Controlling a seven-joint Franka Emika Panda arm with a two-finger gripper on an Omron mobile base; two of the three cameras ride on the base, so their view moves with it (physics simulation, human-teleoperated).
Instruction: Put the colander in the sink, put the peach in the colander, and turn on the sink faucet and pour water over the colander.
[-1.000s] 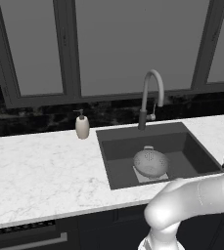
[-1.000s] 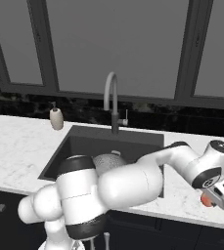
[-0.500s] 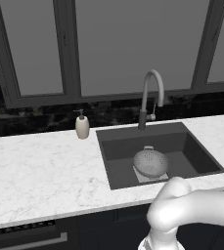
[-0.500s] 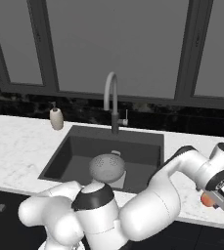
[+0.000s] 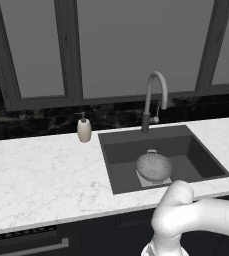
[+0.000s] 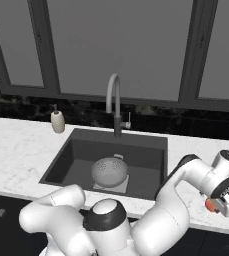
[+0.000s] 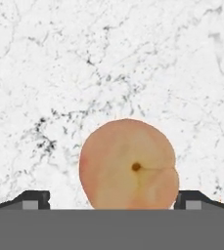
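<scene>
The colander [image 5: 154,166] is seen resting in the sink [image 5: 191,142]. The peach [image 7: 128,164] lies on the marble counter [image 7: 108,58], framed between the wide-open fingers [image 7: 34,199] of the hand [image 7: 112,201], apparently not yet touched. The hand should be lowered squarely, then closed gently across the fruit's middle.

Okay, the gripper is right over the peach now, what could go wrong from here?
1. The peach is round and lies loose on the marble counter. The open gripper straddles it with one fingertip on each side; an uneven close may roll it away.
2. The peach sits off-centre, nearer the right tip, so that tip may nudge it first.
3. The colander is small within the sink, so a loose drop might miss it.
</scene>
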